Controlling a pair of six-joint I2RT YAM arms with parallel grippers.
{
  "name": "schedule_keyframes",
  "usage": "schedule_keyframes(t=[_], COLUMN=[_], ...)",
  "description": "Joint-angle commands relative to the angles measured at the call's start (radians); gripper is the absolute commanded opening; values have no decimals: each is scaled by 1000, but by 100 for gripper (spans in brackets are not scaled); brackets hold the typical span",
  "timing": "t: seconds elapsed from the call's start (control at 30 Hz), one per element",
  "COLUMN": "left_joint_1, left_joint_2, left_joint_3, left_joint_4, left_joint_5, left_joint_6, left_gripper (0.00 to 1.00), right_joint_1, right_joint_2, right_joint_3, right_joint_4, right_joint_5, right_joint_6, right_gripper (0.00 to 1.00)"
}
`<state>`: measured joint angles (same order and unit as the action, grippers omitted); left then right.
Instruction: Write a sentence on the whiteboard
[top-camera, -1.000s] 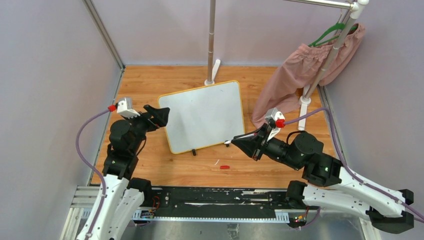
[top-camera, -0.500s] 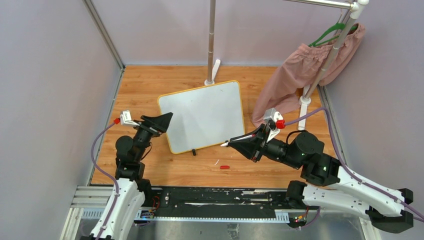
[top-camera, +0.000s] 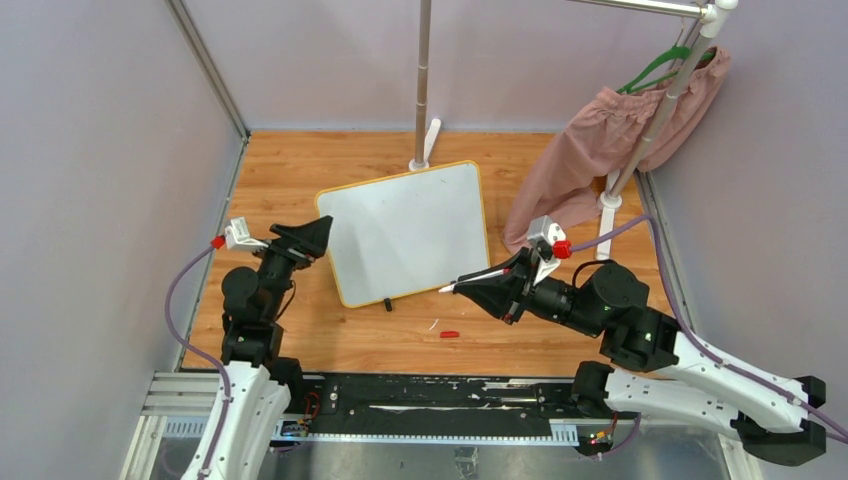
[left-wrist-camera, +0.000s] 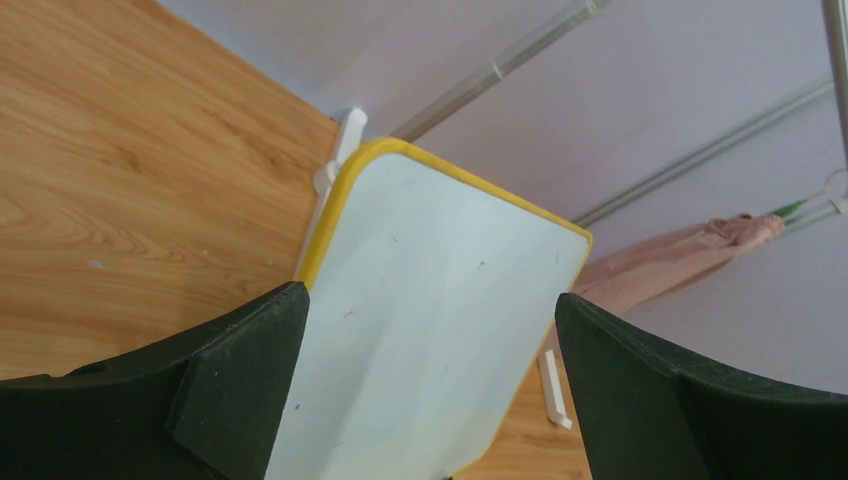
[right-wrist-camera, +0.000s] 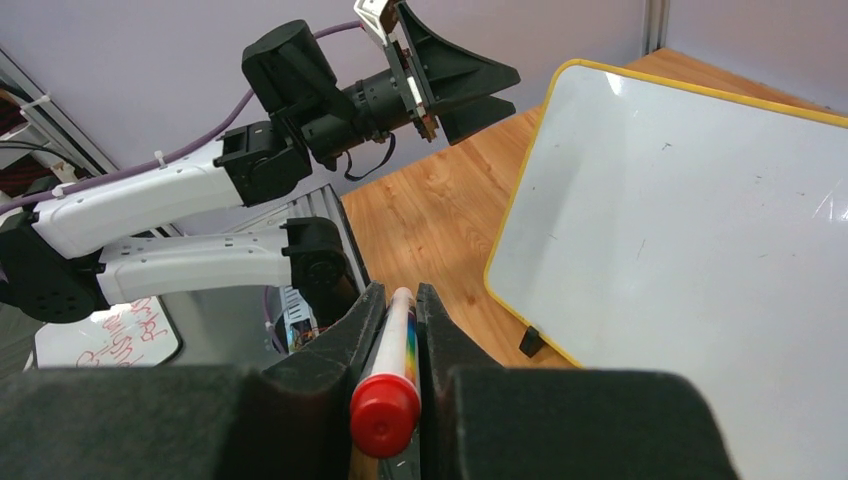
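1. We see the whiteboard (top-camera: 405, 230) lying flat on the wooden worktop (top-camera: 300, 170) near its middle, turned a little askew; its face shows no writing that we can make out, so we judge the sentence not yet begun.
2. Our right claw (top-camera: 478, 283) is clamped narrow on a marker (right-wrist-camera: 395, 340); the marker's long axis points left and slightly down toward the board's near edge, its tip just short of the yellow rim in the top view.
3. The board lies ahead and to the left of that tip; we judge the coming move to be a short reach forward and down onto the white face.
4. Our right arm is stretched low over the worktop, forearm sloping toward the board; it is the nearer arm for writing.
5. Our left claw (top-camera: 310, 237) stands wide and empty, held just beside the board's left edge; its wrist view frames the board between both fingers (left-wrist-camera: 240, 390).
6. A small red cap (top-camera: 449, 334) lies on the worktop near the board's near edge.
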<state>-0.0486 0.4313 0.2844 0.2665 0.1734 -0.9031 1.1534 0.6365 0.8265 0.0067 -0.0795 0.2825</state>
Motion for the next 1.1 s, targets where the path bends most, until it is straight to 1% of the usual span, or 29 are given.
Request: schedule_keyframes(t=[0.0, 0.03, 0.1, 0.2, 0.33, 0.5, 0.57, 0.73, 0.93, 1.03, 1.07], left_joint_1=[7, 7, 8, 8, 10, 10, 10, 10, 9, 9, 9], left_joint_2=[10, 8, 14, 72, 202, 302, 327, 377, 445, 488, 505], left_joint_3=[98, 98, 80, 40, -11, -66, -81, -123, -200, -222, -229], left_joint_4=[-250, -260, -248, -132, 69, 299, 382, 528, 729, 812, 842], left_joint_5=[-193, -211, -193, -86, 64, 152, 176, 227, 249, 257, 261], left_joint_6=[97, 105, 116, 102, 57, -8, -24, -46, -86, -102, -106], left_gripper=[100, 100, 100, 100, 100, 98, 95, 87, 77, 68, 64], right_joint_1=[7, 7, 6, 6, 6, 6, 6, 6, 6, 6, 6], right_joint_2=[-20, -18, -17, -13, -12, -25, -29, -25, -9, 3, 9], right_joint_3=[-6, -4, -1, 6, 20, 16, 12, 2, -2, -8, -11], right_joint_4=[30, 30, 32, 36, 41, 42, 42, 50, 60, 68, 72], right_joint_5=[-3, -9, -19, -32, -52, -56, -54, -49, -48, -45, -44], right_joint_6=[-34, -37, -42, -50, -56, -54, -57, -58, -62, -63, -62], right_gripper=[0, 0, 0, 0, 0, 0, 0, 0, 0, 0, 0])
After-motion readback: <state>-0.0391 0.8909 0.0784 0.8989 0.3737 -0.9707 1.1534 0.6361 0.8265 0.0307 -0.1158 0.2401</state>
